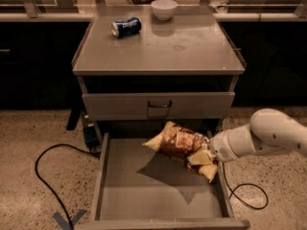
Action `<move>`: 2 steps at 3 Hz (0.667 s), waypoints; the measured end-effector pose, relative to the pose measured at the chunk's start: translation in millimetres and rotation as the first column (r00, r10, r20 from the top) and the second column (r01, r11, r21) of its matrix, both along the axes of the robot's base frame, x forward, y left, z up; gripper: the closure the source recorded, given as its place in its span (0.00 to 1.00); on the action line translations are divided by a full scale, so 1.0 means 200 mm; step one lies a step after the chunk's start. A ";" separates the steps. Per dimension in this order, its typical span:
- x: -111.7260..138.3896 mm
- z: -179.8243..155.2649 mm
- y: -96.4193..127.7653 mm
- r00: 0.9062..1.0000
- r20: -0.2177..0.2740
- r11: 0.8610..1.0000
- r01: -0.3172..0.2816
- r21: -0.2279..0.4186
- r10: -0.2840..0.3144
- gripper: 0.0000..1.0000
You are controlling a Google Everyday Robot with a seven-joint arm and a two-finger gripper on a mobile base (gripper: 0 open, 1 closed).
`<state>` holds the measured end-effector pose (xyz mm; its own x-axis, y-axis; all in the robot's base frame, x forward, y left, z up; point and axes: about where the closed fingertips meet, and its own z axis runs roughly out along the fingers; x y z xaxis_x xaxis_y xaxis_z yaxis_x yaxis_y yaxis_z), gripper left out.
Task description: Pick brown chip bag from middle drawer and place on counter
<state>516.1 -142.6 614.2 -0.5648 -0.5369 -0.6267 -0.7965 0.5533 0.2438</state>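
I'm seeing dim, warm light falling from above — the counter [192, 51] is glinting, and the bag [175, 140], clamped in the gripper [211, 156] over the drawer [124, 200], is throwing a dark shadow.
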 end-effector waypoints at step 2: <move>0.14 0.66 -0.04 0.988 0.119 0.976 -0.118 0.182 0.097 1.00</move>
